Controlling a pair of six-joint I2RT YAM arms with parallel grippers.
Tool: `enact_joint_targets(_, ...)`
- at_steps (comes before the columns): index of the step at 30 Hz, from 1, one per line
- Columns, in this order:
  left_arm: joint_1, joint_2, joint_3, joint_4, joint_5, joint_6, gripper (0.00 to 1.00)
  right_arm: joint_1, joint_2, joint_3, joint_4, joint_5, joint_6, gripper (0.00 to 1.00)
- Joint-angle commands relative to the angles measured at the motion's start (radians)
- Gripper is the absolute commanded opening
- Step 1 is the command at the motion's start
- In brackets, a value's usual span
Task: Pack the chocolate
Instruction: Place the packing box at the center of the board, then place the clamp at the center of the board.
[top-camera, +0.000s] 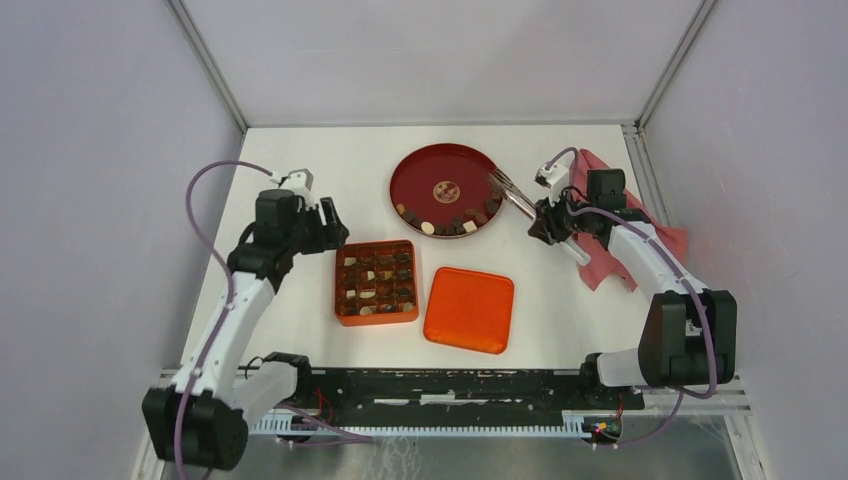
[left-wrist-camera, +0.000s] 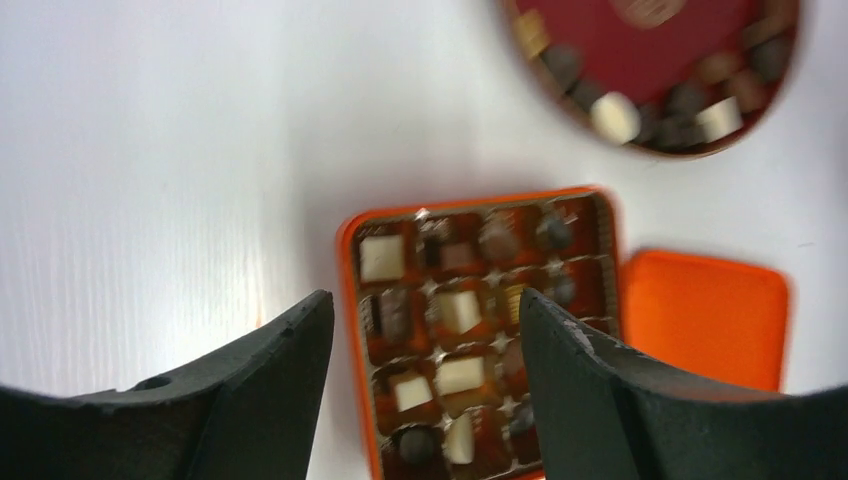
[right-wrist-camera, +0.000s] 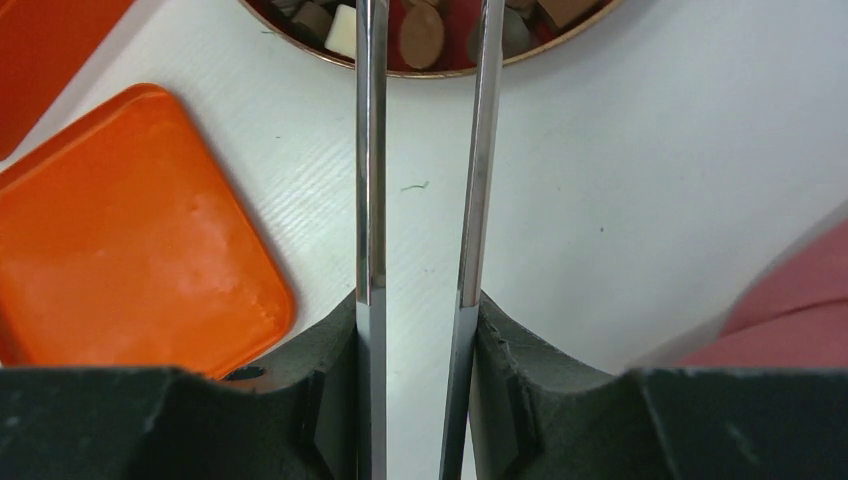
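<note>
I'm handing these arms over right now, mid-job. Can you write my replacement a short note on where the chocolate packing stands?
Left gripper: open, empty, over the square orange box.
Right gripper: shut on the shiny metal tongs, tips at the round dark red plate.
Done: small brown and cream chocolate pieces sit in many of the box's compartments.
Left: a row of pieces lies along the plate's near rim; move them into the box, then probably fit the flat orange lid, which lies right of the box.
</note>
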Motion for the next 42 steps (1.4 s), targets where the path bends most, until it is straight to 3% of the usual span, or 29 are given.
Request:
enact_joint_targets(1,0.004,-0.188,-0.009,0.196,0.192,-0.005,0.78,-0.021,-0.031,-0.053,0.202,0.111,0.124,0.4)
enact_joint_targets(3,0.004,-0.259,-0.025,0.263,0.224,-0.02,0.97,-0.024,-0.015,-0.082,0.273,0.164,0.178,0.41)
enact_joint_targets(4,0.005,-0.292,-0.038,0.289,0.227,-0.025,0.99,-0.025,-0.002,-0.097,0.313,0.197,0.217,0.4)
enact_joint_targets(7,0.004,-0.332,-0.079,0.332,0.267,-0.034,1.0,-0.025,0.062,-0.121,0.423,0.277,0.324,0.41)
enact_joint_targets(16,0.004,-0.218,-0.042,0.209,0.26,-0.057,1.0,-0.025,0.254,-0.037,0.58,0.506,0.48,0.41)
enact_joint_targets(30,0.025,-0.21,-0.042,0.211,0.258,-0.066,0.99,-0.024,0.539,0.216,0.424,0.541,0.467,0.45)
enact_joint_targets(42,0.034,-0.202,-0.052,0.227,0.302,-0.074,1.0,-0.032,0.582,0.284,0.322,0.472,0.42,0.64)
